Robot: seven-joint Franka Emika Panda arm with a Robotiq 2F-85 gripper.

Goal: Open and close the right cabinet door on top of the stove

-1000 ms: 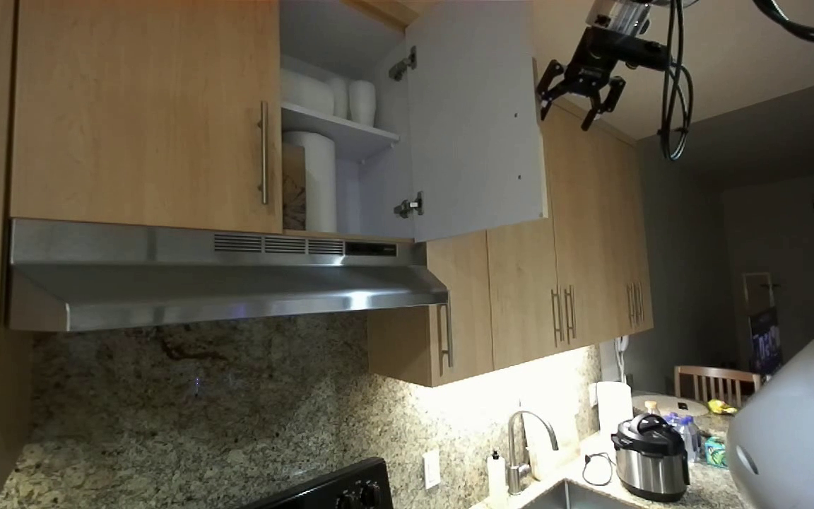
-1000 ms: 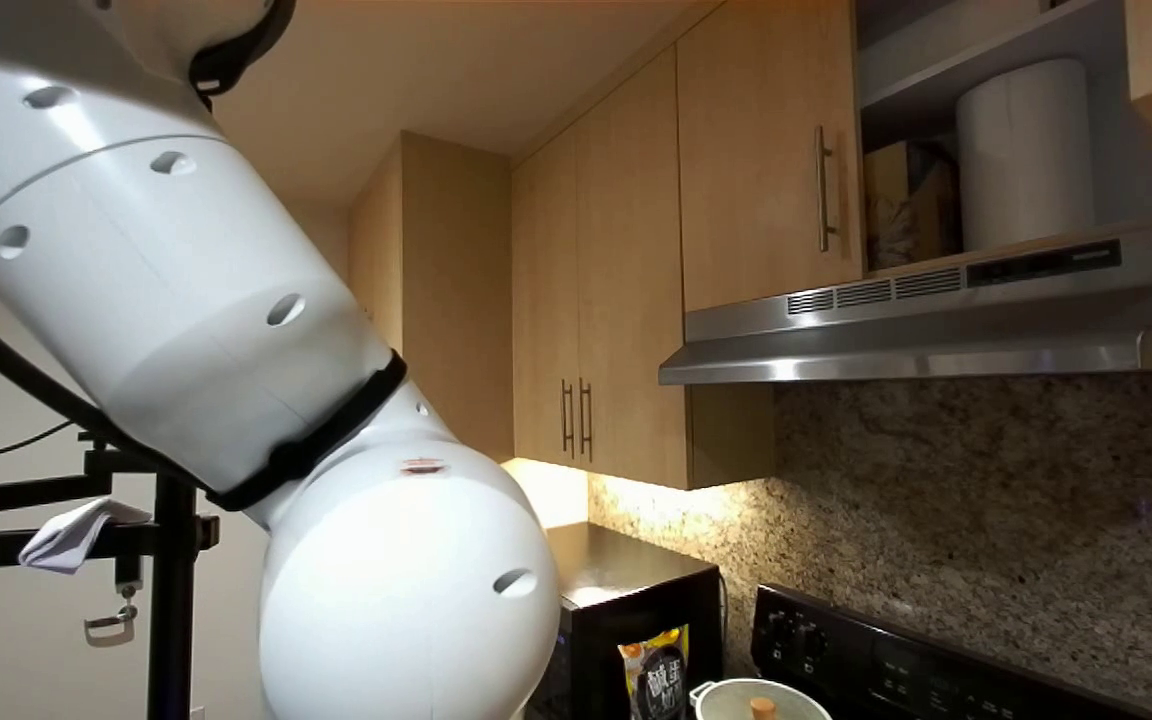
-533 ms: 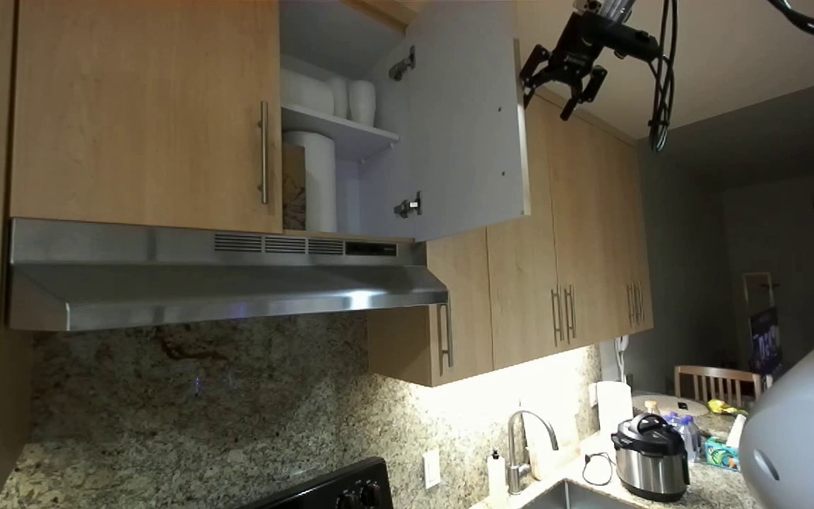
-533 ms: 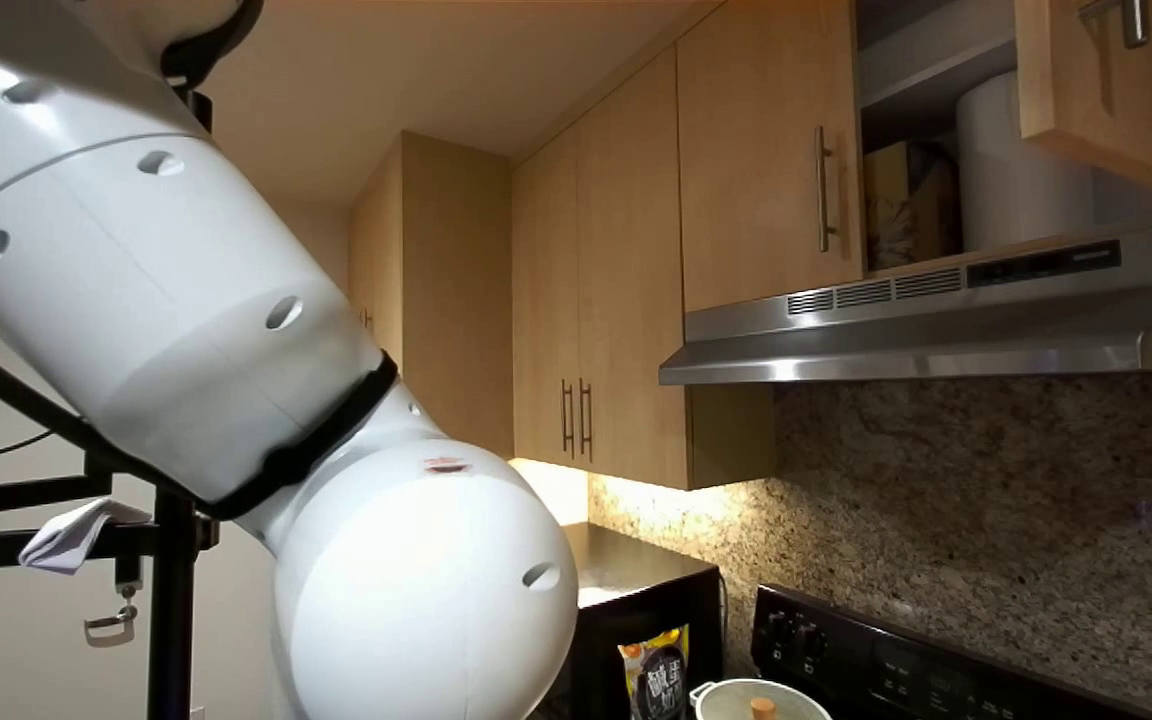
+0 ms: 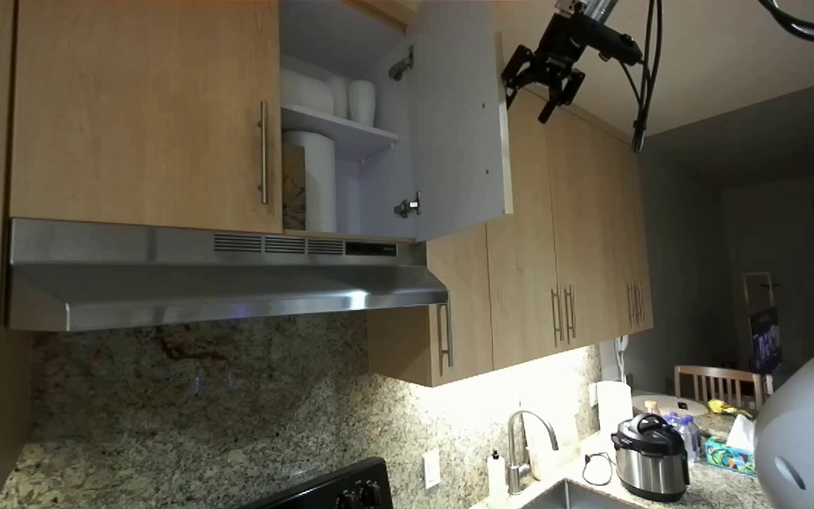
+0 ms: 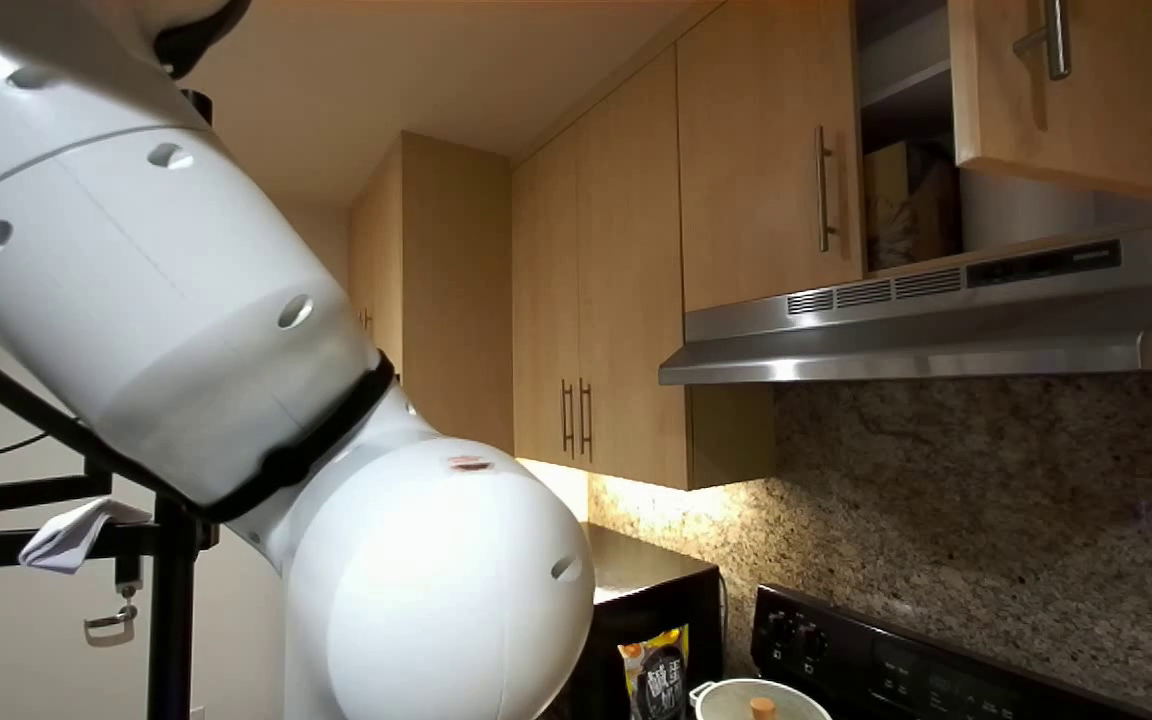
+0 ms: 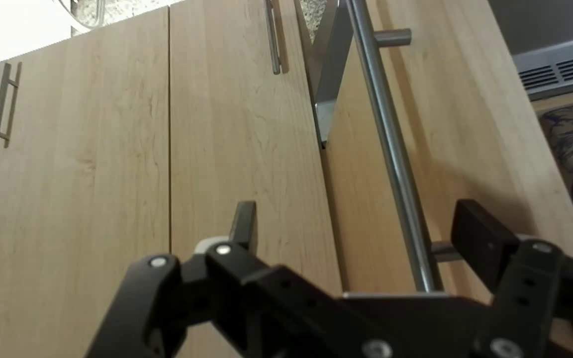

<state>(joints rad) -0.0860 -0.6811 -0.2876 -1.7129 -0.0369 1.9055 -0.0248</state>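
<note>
The right cabinet door (image 5: 453, 134) stands swung out from its hinges, whitish inner face showing in an exterior view. Its outer light-wood face (image 6: 1106, 130) carries the steel bar handle (image 6: 1056, 40). My gripper (image 5: 528, 109) is open at the door's free edge, on the outer side, one finger partly behind that edge. In the wrist view the handle bar (image 7: 391, 139) runs between the spread fingers of the gripper (image 7: 358, 219), nearer the right one. Whether that finger touches the door I cannot tell. Below, the stove (image 6: 896, 650) shows its black back panel.
The range hood (image 5: 223, 283) juts out under the cabinet. The left twin door (image 5: 145, 113) is closed. Inside the cabinet stand a paper roll (image 5: 319, 180) and white vessels (image 5: 361, 102). Longer cabinet doors (image 7: 237, 139) lie beside the gripper. Cables (image 5: 647, 78) hang from the arm.
The door has swung partway back toward its cabinet, covering more of the opening. My gripper has moved the same way along with the door's free edge, its fingers staying apart.
</note>
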